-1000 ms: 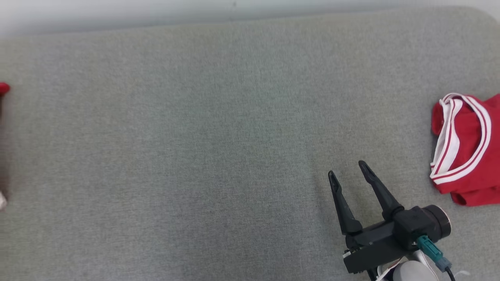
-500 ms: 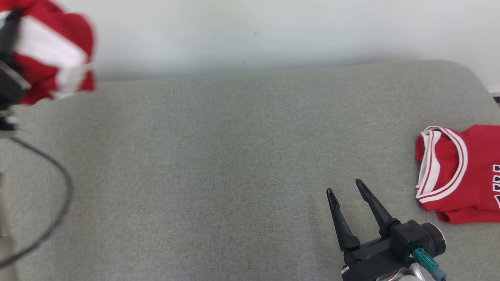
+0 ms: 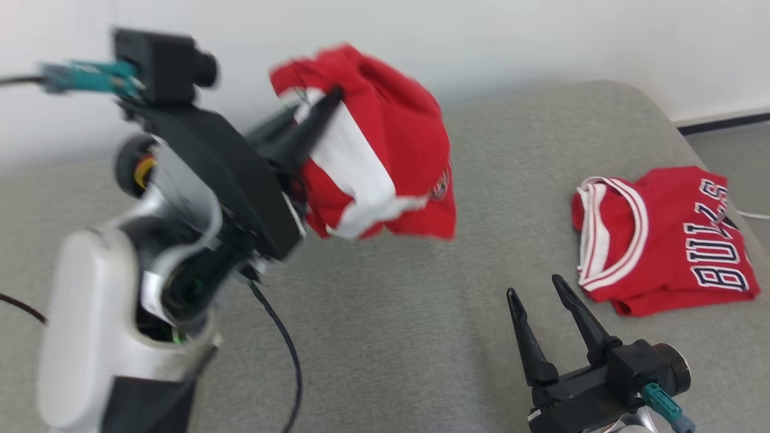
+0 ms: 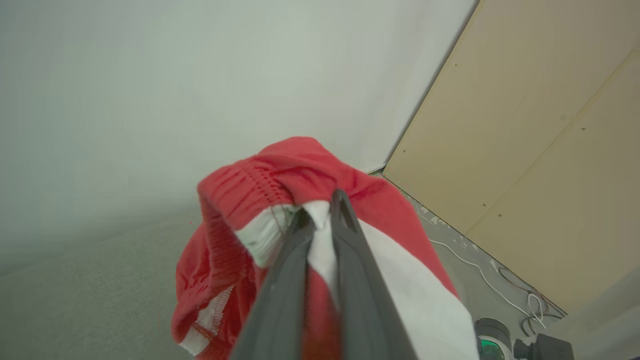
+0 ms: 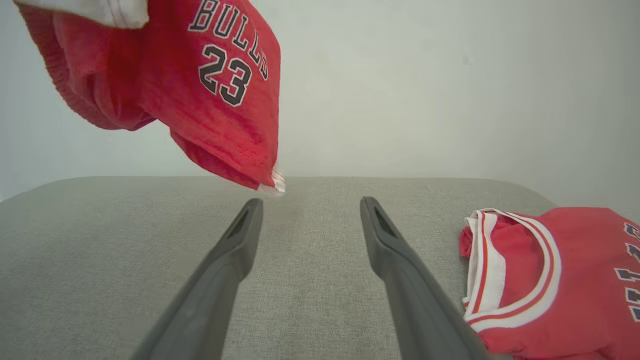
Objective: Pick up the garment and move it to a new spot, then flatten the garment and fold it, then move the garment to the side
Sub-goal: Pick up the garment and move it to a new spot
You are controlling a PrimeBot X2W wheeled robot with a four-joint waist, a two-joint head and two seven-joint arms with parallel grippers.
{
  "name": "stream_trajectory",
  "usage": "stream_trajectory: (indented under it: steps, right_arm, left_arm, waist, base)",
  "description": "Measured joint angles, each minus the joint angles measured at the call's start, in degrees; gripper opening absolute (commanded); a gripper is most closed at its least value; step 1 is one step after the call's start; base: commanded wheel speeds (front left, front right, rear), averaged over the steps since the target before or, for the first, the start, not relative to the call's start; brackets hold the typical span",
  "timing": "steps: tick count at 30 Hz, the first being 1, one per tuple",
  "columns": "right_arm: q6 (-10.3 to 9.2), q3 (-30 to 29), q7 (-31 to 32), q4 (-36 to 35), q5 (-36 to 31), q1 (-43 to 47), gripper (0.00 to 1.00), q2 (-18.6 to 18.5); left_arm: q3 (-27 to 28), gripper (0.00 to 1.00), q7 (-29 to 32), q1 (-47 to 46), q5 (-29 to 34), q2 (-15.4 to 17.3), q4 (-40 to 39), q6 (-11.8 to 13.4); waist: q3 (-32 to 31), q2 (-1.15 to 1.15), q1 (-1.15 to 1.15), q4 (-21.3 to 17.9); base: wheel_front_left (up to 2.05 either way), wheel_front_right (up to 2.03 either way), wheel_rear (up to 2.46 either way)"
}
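Garment (image 3: 385, 150), red shorts w/ a broad white side band, hangs in the air from the L gripper (image 3: 313, 111), raised over the far left part of the grey pad (image 3: 391, 313). The head view blurs it somewhat. L jaws are pinched nearly together on a bunched fold at the white band, w/ cloth draping down both sides of the fingers. R gripper (image 3: 534, 288) sits low at the near right, jaws spread wide w/ nothing btwn them, pointing toward the wall (image 3: 541, 42).

Edges & room: the pad's far edge runs along the wall and rounds off at the far right corner. A red jersey (image 3: 662, 240) lies folded by that right edge, well apart from the garment. A broad stretch of grey pad lies btwn the two. A black cable (image 3: 283, 355) loops down from the L arm.

R wrist view catches the garment (image 5: 215, 95) from the front, w/ its "BULLS 23" print. Its lowest hem is off the pad, showing just above the R gripper (image 5: 311, 202) fingertips; depth can't be judged. The jersey (image 5: 550, 280) lies to the right. L wrist view looks along the L gripper (image 4: 320, 210) into the garment (image 4: 260, 180), w/ a beige panel (image 4: 540, 140) and floor cables (image 4: 500, 285) beyond.
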Motion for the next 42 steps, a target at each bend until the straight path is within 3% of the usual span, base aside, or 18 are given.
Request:
stream_trajectory:
  steps: [5,12,18,19,20,21,27,33,42]
  right_arm:
    - [0.0,-0.5,-0.1,-0.5,0.0,-0.1,1.0,0.4]
    - [0.0,-1.4,-0.3,-1.2,-0.3,-0.1,1.0,1.1]
    - [0.0,-2.4,-0.5,-1.7,-1.0,0.0,1.0,1.4]
    - [0.0,-2.6,-0.6,-1.8,-1.2,0.0,1.0,1.4]
    - [0.0,-2.8,-0.6,-1.9,-1.4,0.1,1.0,1.4]
    - [0.0,-2.9,-0.6,-2.0,-1.6,0.2,1.0,1.4]
    - [0.0,-3.6,-0.6,-3.4,-2.9,1.1,1.0,0.6]
    - [0.0,-2.3,0.3,-4.3,-3.7,2.4,1.0,-1.0]
    - [0.0,-1.3,1.8,-5.6,-3.7,3.4,1.0,-1.5]
  left_arm:
    - [-3.8,0.0,-4.3,5.1,3.3,-0.9,4.5,-0.5]
    - [-5.7,0.0,-18.4,11.2,15.6,0.3,17.7,1.8]
    - [-7.9,0.0,-28.3,14.2,19.5,-0.5,29.5,2.6]
    - [-8.6,0.15,-29.5,14.3,20.3,-0.6,31.3,2.8]
    - [-9.1,0.49,-30.5,14.4,20.7,-0.7,32.9,2.8]
    - [-9.4,1.0,-31.3,14.8,20.7,-1.1,34.3,2.9]
    - [-10.1,1.0,-36.1,17.1,18.2,-3.0,37.9,3.5]
    - [-9.6,1.0,-37.4,20.2,15.2,-3.2,35.7,4.1]
    - [-6.8,1.0,-34.0,23.6,13.1,0.2,25.8,6.4]
  waist:
    - [1.4,0.0,0.0,-3.5]
    - [4.4,0.0,0.01,-7.6]
    - [7.0,0.01,0.01,-9.3]
    - [7.3,0.01,0.01,-9.4]
    - [7.5,0.0,0.01,-9.3]
    - [7.5,0.01,0.01,-9.2]
    - [6.7,0.0,0.01,-7.7]
    - [5.1,0.0,0.01,-5.7]
    - [2.8,0.0,0.0,-3.2]
  base:
    - [0.0,0.0,0.0]
    - [0.0,0.0,0.0]
    - [0.0,0.0,0.0]
    - [0.0,0.0,0.0]
    - [0.0,0.0,0.0]
    - [0.0,0.0,0.0]
    - [0.0,0.0,0.0]
    - [0.0,0.0,0.0]
    - [0.0,0.0,0.0]
